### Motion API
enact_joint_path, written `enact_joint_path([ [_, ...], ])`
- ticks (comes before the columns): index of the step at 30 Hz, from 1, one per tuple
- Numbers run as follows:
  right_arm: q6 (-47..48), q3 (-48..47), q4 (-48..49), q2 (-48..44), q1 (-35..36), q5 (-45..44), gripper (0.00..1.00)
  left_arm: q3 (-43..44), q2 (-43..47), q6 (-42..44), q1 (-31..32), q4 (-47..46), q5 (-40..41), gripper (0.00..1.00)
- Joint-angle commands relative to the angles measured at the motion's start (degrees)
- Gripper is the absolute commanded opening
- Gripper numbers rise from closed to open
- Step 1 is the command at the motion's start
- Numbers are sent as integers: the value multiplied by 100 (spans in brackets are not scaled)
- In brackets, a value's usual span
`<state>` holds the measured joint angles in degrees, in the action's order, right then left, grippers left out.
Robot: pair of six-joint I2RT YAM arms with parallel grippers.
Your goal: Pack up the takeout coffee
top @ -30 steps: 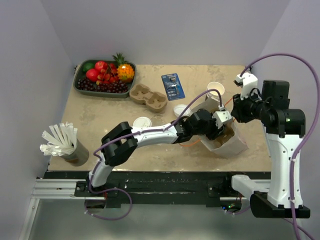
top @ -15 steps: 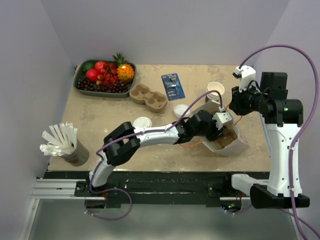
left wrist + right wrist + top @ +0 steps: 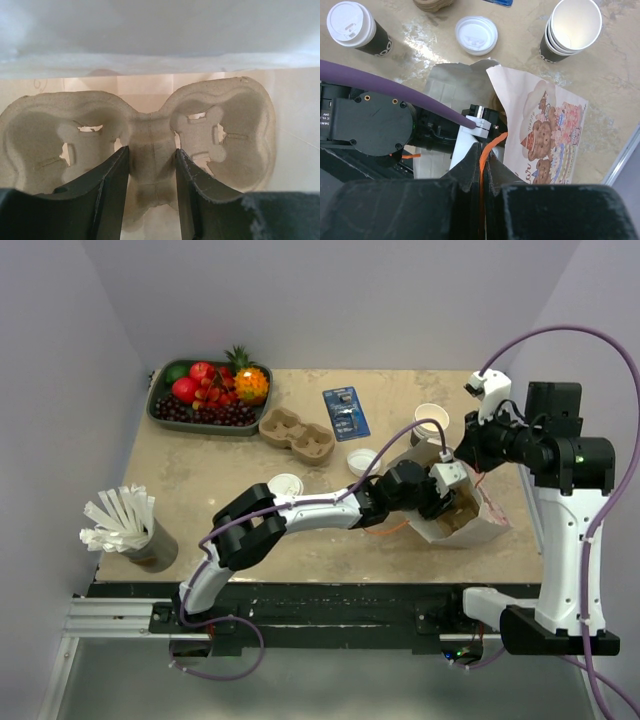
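The bear-printed paper bag [image 3: 482,528] had swung right, its orange handle [image 3: 495,139] pinched in the right jaws; the left jaws gripped a brown moulded-pulp carrier [image 3: 220,135] inside. The white-lidded dark-brown paper cup [image 3: 285,484] stood centre-left, nearer the left arm.

The right arm [image 3: 560,458] has moved slightly up and to the left over the last second, and the right gripper [image 3: 481,167] has drawn the thin orange cord handle [image 3: 481,149] along with it. The white paper bag with the teddy-bear print [image 3: 492,522] has shifted. Its mouth is now pulled wider and its printed side splays out to the right, where before it stood folded in close. The left arm's elbow [image 3: 245,538] has crept slightly nearer, while the left gripper [image 3: 150,160] pinches the brown moulded-pulp cup carrier [image 3: 220,130] inside the bag.
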<state>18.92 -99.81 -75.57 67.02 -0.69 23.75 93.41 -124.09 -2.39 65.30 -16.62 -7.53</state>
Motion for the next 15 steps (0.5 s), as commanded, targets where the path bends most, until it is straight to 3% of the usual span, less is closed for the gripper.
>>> enact_joint_path([
  [1, 24, -250, 51, -172, 25, 183, 0, -156, 218, 11, 18, -289, -90, 0],
  [7, -54, 31, 139, -260, 25, 772, 0, -332, 271, 125, 44, -553, -187, 0],
  [15, -28, -276, 174, -102, 25, 1641, 0, -367, 166, 186, 80, -544, -126, 0],
])
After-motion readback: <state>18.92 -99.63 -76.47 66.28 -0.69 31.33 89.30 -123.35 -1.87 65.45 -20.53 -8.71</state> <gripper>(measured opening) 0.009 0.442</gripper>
